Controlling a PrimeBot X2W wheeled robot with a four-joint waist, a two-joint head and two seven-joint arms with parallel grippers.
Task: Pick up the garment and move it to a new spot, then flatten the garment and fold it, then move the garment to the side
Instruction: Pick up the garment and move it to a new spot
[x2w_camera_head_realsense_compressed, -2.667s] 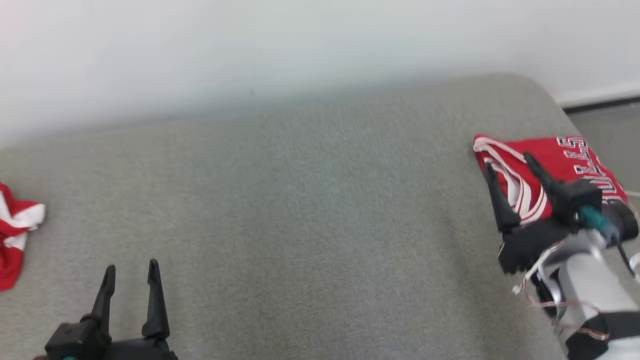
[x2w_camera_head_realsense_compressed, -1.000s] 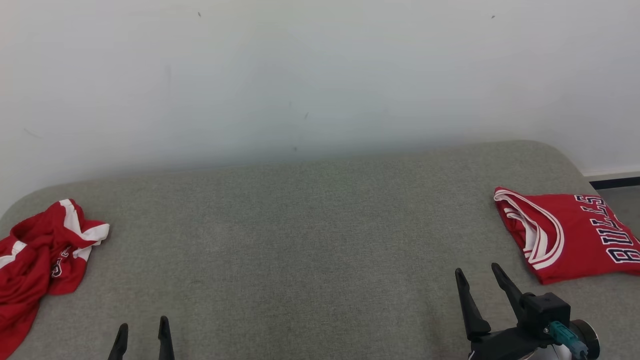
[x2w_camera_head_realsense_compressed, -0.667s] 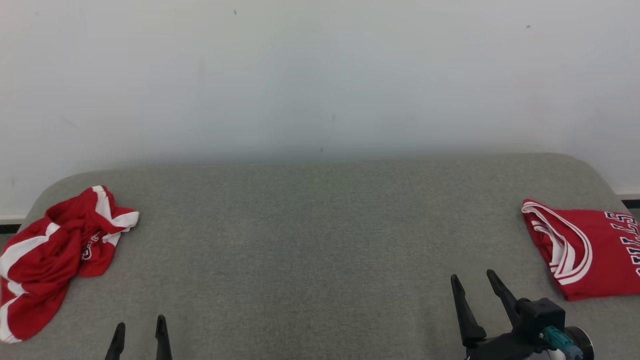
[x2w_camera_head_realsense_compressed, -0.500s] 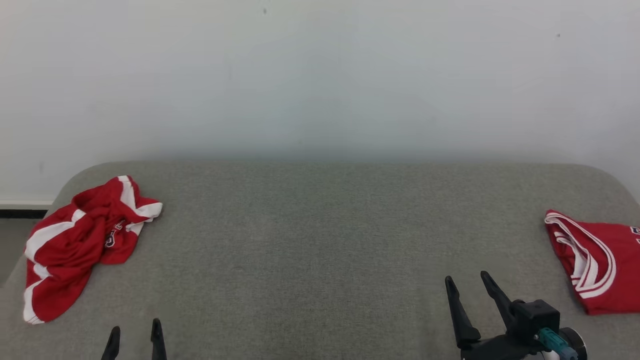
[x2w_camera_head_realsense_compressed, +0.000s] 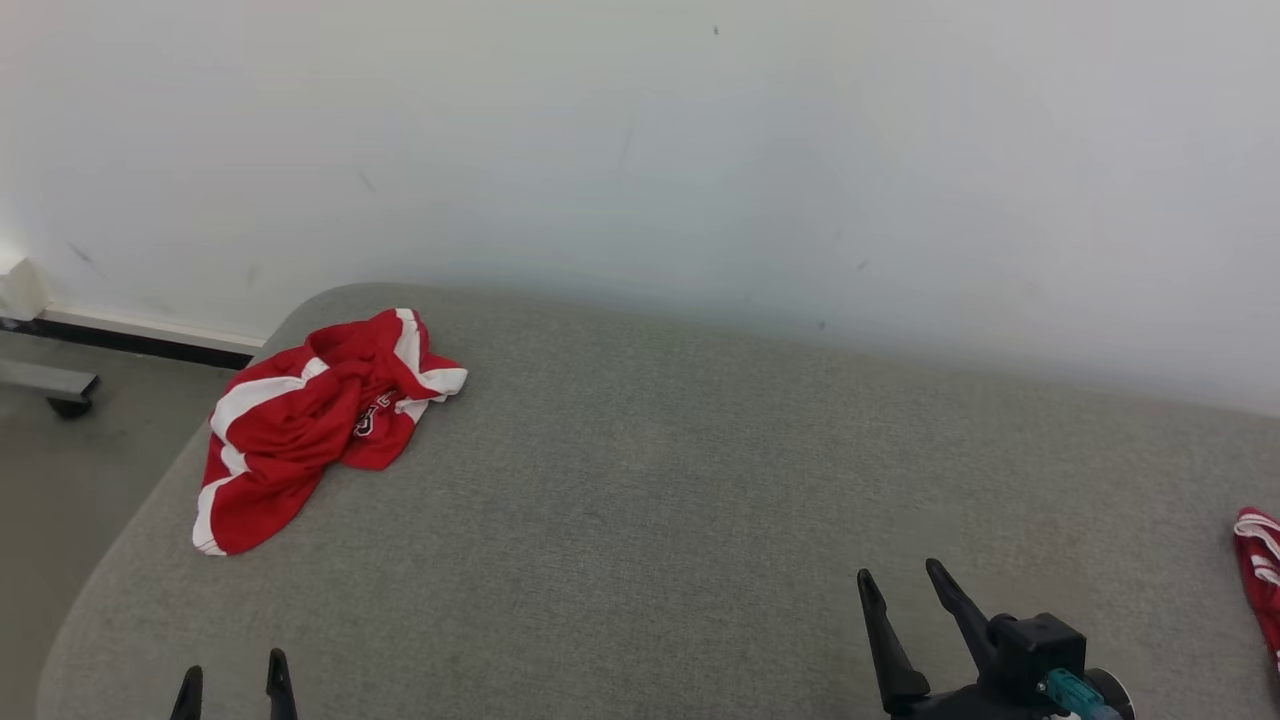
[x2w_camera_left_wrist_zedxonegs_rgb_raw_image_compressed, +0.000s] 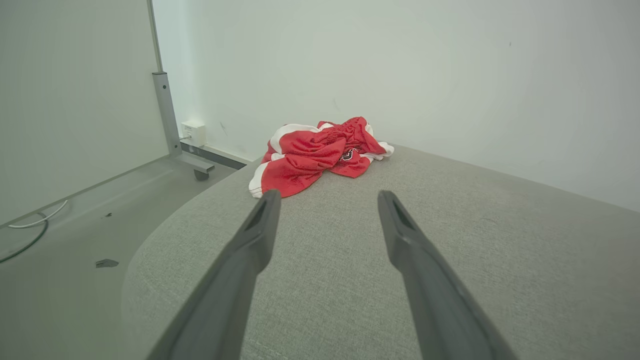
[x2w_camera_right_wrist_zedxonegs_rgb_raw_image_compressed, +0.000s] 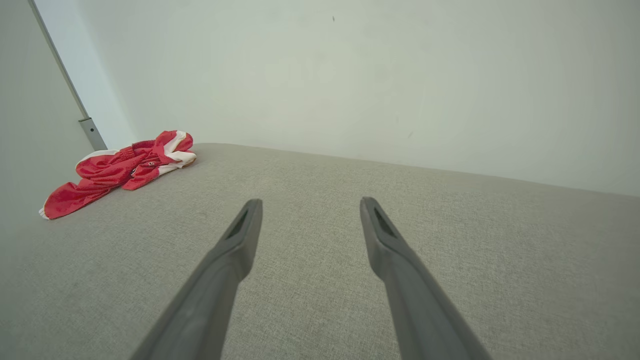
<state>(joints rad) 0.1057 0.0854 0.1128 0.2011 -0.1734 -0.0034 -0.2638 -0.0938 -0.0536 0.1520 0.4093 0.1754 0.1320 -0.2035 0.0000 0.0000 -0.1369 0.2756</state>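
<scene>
left to right: a frame foot (x2w_camera_head_realsense_compressed: 60, 388); the crumpled red-and-white garment (x2w_camera_head_realsense_compressed: 320, 420) at the cushion's (x2w_camera_head_realsense_compressed: 650, 480) far left corner, well apart from our left gripper (x2w_camera_head_realsense_compressed: 233, 665) and right gripper (x2w_camera_head_realsense_compressed: 899, 572), both spread wide and empty, bare cushion between. the left wrist view adds a wall box (x2w_camera_left_wrist_zedxonegs_rgb_raw_image_compressed: 193, 133) and a cable (x2w_camera_left_wrist_zedxonegs_rgb_raw_image_compressed: 22, 226); the head view, a red jersey (x2w_camera_head_realsense_compressed: 1262, 570) edge far right.

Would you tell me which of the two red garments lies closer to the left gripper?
The crumpled red-and-white garment near the cushion's left end; the other red garment peeks in at the far right, beyond the right gripper.
</scene>
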